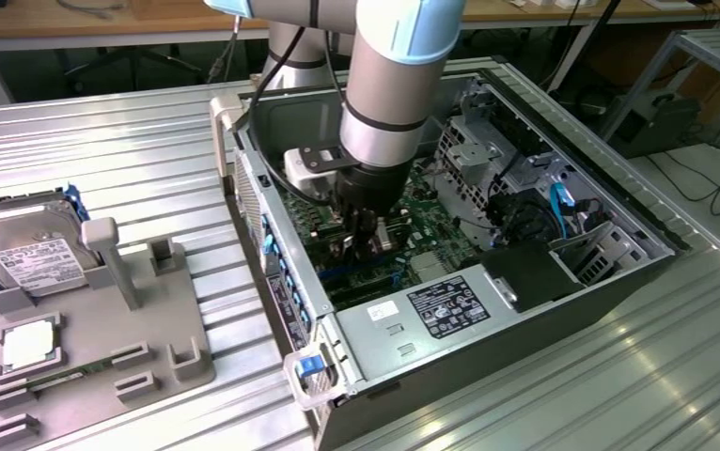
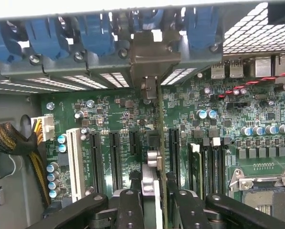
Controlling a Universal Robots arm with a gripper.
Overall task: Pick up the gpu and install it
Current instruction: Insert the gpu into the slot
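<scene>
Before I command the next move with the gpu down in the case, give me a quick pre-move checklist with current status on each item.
1. Claw gripping the gpu: ok, fingers sit on either side of the card's top edge.
2. Card upright, edge-on over the motherboard: ok.
3. Metal end bracket up against the case's rear slot wall: ok, it sits between the blue retainers.
4. Card fully seated in its slot: cannot tell, the bottom edge is hidden.
5. Yellow-and-black cable bundle away from the card: ok.
6. Arm apart from the drive cage: ok.
</scene>
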